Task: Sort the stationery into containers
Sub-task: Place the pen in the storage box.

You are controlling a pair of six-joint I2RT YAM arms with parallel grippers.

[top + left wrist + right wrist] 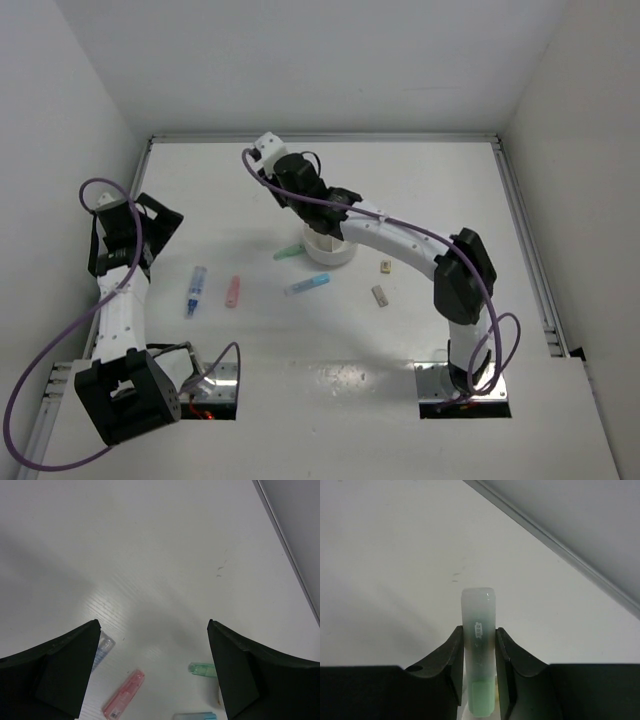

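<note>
Four markers lie on the worktop [420,190] in top view: blue marker [195,290], pink marker [233,291], light-blue marker [307,286], loose green marker [288,252] just beside the white organiser [335,260] | left wrist: left claw [154,630] spread wide, empty | right wrist: right claw [479,635] clamped on a pale-green marker [479,610], worktop behind it.

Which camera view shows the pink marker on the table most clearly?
The left wrist view: the pink marker is large there, its label visible. The top view shows it whole but tiny. The right wrist view does not show it.
</note>
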